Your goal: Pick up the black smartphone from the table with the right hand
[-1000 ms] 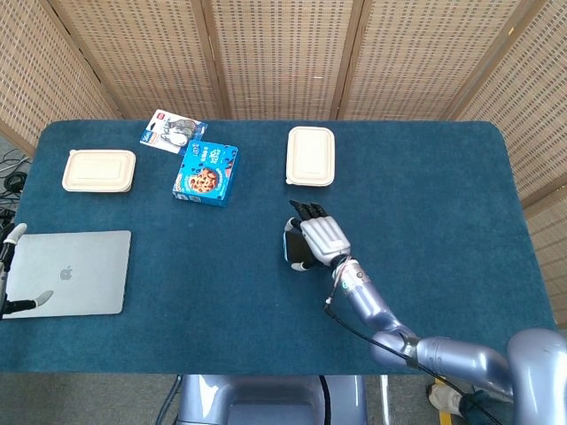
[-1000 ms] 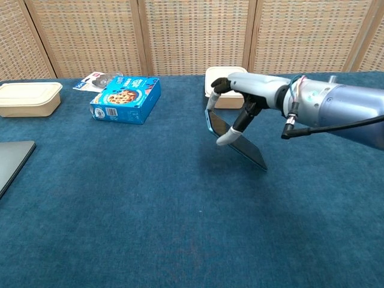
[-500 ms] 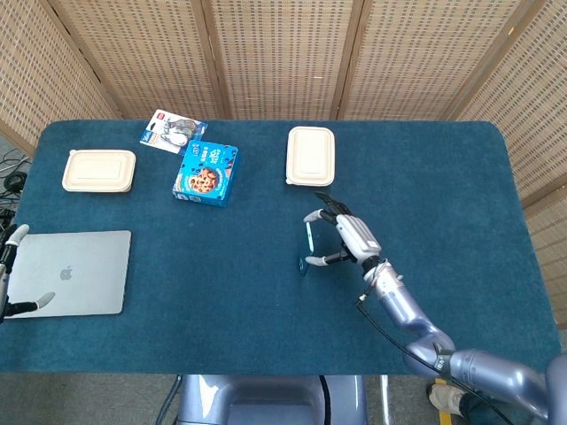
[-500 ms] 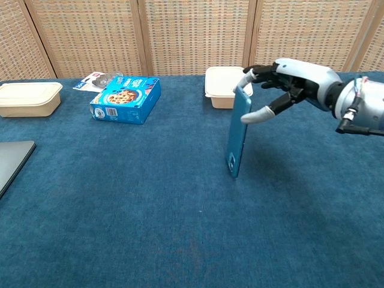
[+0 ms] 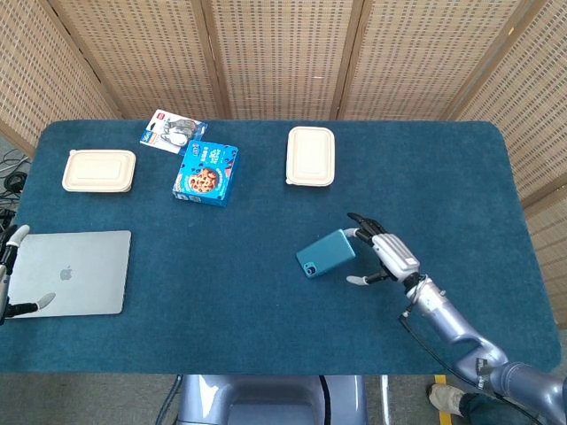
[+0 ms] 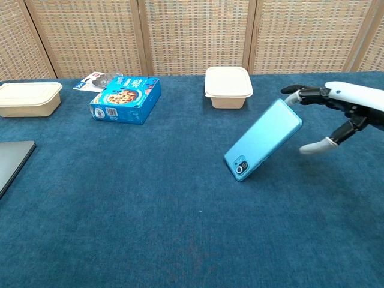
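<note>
the blue counter is seen from the head and chest views. nearest, at the left edge, a grey laptop is laid closed, with the left hand partly shown beside it at the frame border; whether its fingers are spread or curled cannot be told. right of centre, the smartphone is found tilted, its blue back with the camera facing up, its lower camera end resting on the counter and its upper end raised toward the right hand. the right hand's fingers are spread and released, one fingertip lying at or just beside the phone's upper corner; actual contact cannot be confirmed, and the thumb is held apart from the phone. further back, a blue cookie box is placed left of centre, a cream lidded container at far left, a second cream lidded container near the middle, and a small packaged item just behind the cookie box. a woven screen is set behind the counter.
</note>
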You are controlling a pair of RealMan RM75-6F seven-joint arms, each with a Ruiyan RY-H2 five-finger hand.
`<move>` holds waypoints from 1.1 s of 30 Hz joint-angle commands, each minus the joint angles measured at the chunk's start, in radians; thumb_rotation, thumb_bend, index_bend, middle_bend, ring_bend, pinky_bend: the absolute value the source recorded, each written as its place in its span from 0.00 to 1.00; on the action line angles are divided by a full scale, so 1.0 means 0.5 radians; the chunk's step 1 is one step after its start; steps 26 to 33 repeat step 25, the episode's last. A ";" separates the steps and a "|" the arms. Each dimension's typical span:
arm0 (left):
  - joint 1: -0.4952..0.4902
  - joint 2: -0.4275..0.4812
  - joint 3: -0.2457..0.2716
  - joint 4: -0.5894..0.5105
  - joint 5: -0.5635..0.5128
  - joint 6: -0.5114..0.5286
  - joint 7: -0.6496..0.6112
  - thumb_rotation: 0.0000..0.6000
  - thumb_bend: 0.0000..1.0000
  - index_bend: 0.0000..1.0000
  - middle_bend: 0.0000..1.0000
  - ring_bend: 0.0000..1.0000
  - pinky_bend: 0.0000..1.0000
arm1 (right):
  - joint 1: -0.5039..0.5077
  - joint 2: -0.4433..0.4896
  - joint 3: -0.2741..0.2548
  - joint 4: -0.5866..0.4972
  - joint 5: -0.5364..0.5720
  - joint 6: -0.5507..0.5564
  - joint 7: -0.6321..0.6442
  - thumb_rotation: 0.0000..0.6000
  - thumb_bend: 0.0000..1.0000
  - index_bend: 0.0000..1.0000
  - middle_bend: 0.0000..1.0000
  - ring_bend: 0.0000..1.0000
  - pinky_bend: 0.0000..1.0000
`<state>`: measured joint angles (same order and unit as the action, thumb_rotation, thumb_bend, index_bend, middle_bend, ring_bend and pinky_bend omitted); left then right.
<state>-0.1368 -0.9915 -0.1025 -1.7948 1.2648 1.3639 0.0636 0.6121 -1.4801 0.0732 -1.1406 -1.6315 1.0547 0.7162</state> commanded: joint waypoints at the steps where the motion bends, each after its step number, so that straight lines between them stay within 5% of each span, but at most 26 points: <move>1: 0.003 0.001 0.003 -0.008 0.010 0.010 0.004 1.00 0.00 0.00 0.00 0.00 0.00 | -0.044 0.053 -0.072 0.071 -0.078 0.119 0.026 1.00 0.00 0.00 0.00 0.00 0.00; 7: 0.021 0.011 0.013 -0.029 0.056 0.050 -0.006 1.00 0.00 0.00 0.00 0.00 0.00 | -0.106 0.274 -0.068 -0.111 -0.103 0.308 -0.078 1.00 0.00 0.00 0.00 0.00 0.00; 12: 0.040 0.028 0.029 -0.041 0.117 0.085 -0.042 1.00 0.00 0.00 0.00 0.00 0.00 | -0.223 0.515 -0.051 -0.352 -0.087 0.494 -0.403 1.00 0.00 0.00 0.00 0.00 0.00; 19: 0.070 0.040 0.067 -0.049 0.240 0.148 -0.059 1.00 0.00 0.00 0.00 0.00 0.00 | -0.461 0.776 -0.156 -0.695 -0.097 0.701 -0.811 1.00 0.00 0.00 0.00 0.00 0.00; 25: 0.099 0.015 0.107 -0.036 0.342 0.208 -0.023 1.00 0.00 0.00 0.00 0.00 0.00 | -0.704 0.784 -0.241 -0.878 -0.061 0.892 -1.202 1.00 0.00 0.00 0.00 0.00 0.00; 33: 0.099 0.015 0.107 -0.036 0.342 0.208 -0.023 1.00 0.00 0.00 0.00 0.00 0.00 | -0.704 0.784 -0.241 -0.878 -0.061 0.892 -1.202 1.00 0.00 0.00 0.00 0.00 0.00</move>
